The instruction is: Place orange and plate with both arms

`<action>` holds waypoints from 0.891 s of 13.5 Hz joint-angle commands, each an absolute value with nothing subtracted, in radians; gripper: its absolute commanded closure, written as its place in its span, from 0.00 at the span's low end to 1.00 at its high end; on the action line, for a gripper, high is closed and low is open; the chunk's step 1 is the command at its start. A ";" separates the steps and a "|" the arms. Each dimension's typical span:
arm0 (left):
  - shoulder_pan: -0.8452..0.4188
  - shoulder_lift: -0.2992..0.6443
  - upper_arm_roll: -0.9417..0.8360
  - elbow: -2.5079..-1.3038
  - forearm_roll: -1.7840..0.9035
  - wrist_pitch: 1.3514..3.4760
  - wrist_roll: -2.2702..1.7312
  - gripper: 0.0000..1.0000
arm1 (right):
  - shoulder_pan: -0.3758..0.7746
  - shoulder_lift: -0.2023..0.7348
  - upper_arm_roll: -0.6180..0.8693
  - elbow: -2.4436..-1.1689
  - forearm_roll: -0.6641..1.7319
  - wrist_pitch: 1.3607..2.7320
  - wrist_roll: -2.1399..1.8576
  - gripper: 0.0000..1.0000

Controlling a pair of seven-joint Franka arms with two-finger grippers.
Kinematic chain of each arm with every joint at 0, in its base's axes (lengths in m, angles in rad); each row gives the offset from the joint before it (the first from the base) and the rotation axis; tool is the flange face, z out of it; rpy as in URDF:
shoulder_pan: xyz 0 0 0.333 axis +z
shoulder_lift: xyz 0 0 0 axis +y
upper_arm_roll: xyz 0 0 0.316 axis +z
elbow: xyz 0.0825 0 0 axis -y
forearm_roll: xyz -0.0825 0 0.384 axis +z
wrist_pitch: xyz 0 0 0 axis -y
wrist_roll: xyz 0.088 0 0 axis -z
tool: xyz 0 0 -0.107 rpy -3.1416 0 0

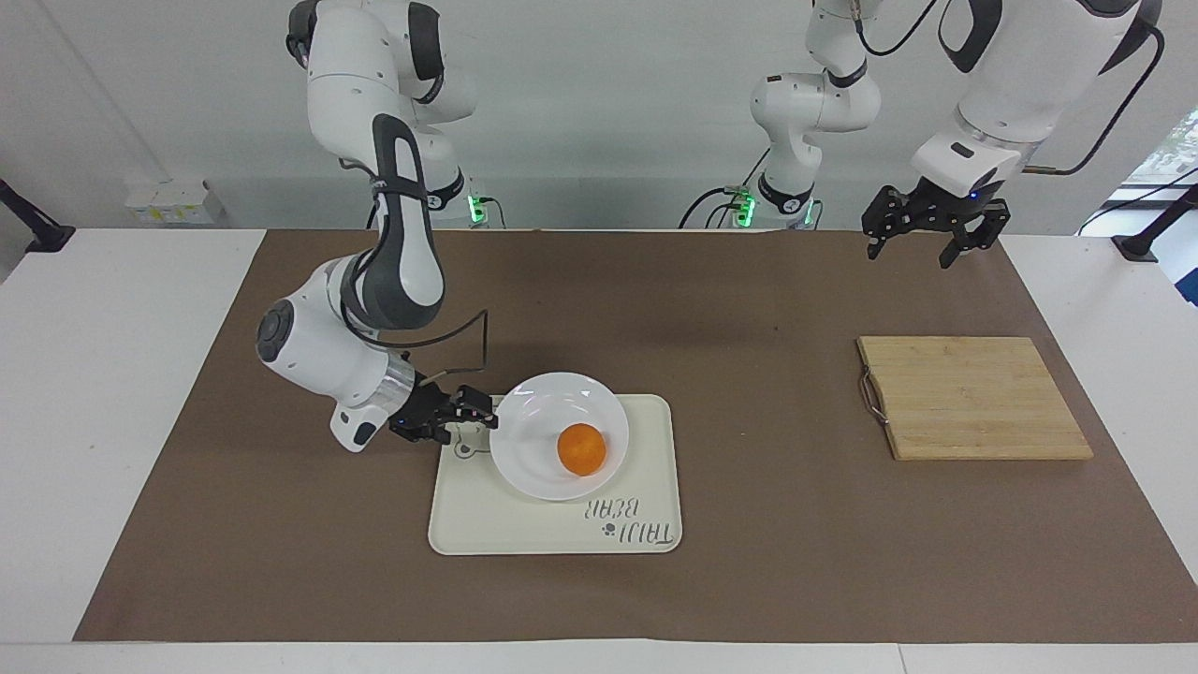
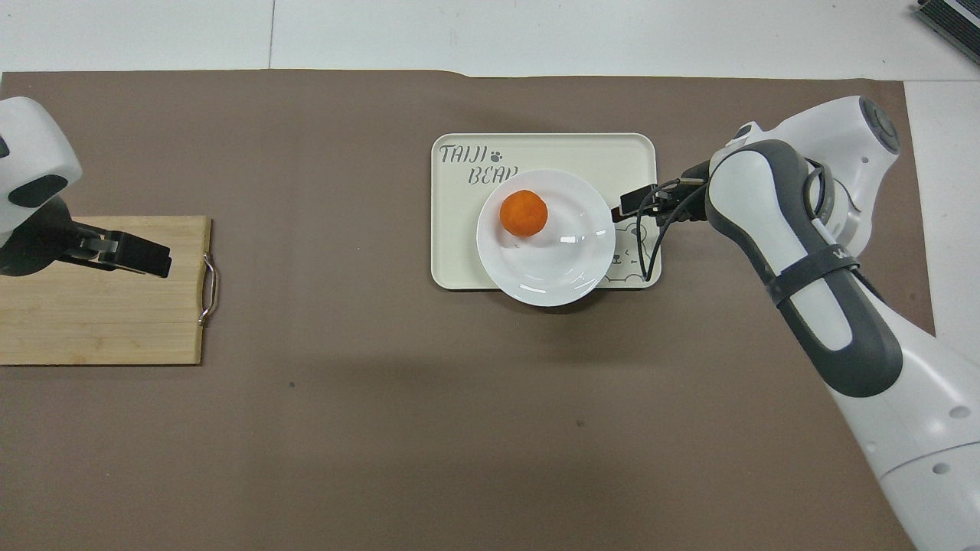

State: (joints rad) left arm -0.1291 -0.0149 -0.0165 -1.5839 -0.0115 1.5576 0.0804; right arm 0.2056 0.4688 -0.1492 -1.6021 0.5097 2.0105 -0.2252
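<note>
On the plate [image 1: 559, 432], toward its rim farther from the robots, sits the orange [image 1: 581, 449]; the plate rests on the tray [image 1: 487, 524], its nearer rim overhanging the tray's edge in the overhead view. Just beside the plate's rim, toward the right arm's end of the surface [image 1: 131, 393], hangs the right hand [image 1: 489, 418], its fingers spread and apart from the rim, nothing held. By this reading the placing step is complete and release is in hand; the next move calls for drawing the right hand clear of the rim without nudging the plate, since the orange lies loose and could roll. Well apart, at the left arm's end, the left hand [image 1: 922, 249] waits raised over the brown mat, fingers wide and empty, over the board [image 1: 973, 398] in the overhead view.

Hard to make out: whether the plate sits fully flat, as the hand's links and cable cover that corner. Tray lettering is partly covered by the plate. In the overhead view both arms are cut off at the frame's edge.
</note>
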 commanded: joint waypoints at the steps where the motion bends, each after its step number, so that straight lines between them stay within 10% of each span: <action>1: -0.114 -0.035 -0.025 -1.605 -0.023 1.572 0.091 0.00 | 0.218 0.370 -0.147 -1.608 0.274 2.003 -0.080 0.00; 12: -0.114 -0.035 -0.025 -1.605 -0.021 1.572 0.091 0.00 | 0.094 0.065 -0.153 -1.618 0.034 1.655 0.106 0.00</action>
State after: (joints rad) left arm -0.1282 -0.0149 -0.0169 -1.5839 -0.0115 1.5576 0.0804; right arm 0.1110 0.1204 -0.1664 -1.5931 0.0685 1.6921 0.0803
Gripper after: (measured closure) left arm 0.000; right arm 0.000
